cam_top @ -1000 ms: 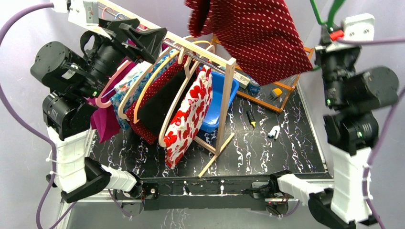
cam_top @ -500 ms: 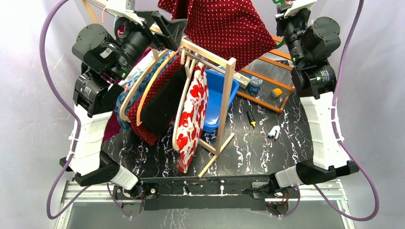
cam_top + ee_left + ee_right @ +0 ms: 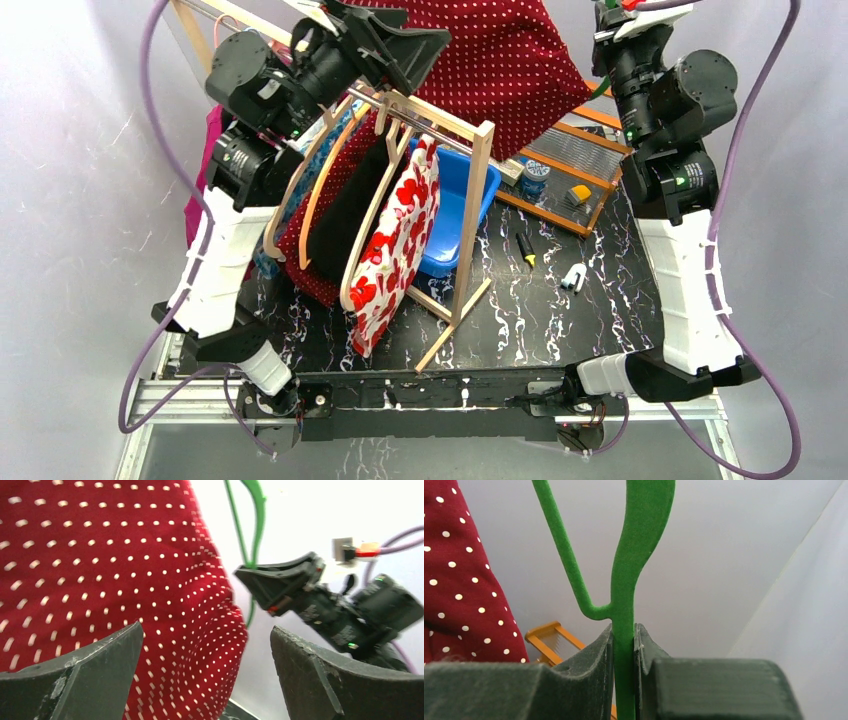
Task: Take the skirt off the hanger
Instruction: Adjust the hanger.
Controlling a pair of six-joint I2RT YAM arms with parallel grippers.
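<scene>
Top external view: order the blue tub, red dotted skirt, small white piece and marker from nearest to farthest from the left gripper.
1. Red dotted skirt, hanging right beside the open left gripper.
2. Blue tub, by the rack's end post.
3. Marker, mid-table.
4. Small white piece, farther right.

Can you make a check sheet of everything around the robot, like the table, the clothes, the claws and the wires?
Surface: black marbled table.
Job's things: red dotted skirt up high, next to the green hanger.
Clutter: rack full of clothes, blue tub, wooden tray, marker, white clip.
Claws: left claw open beside the skirt, holding nothing; right claw shut on the hanger.
Cables: purple cables loop off both arms.
Surroundings: plain white walls.
</scene>
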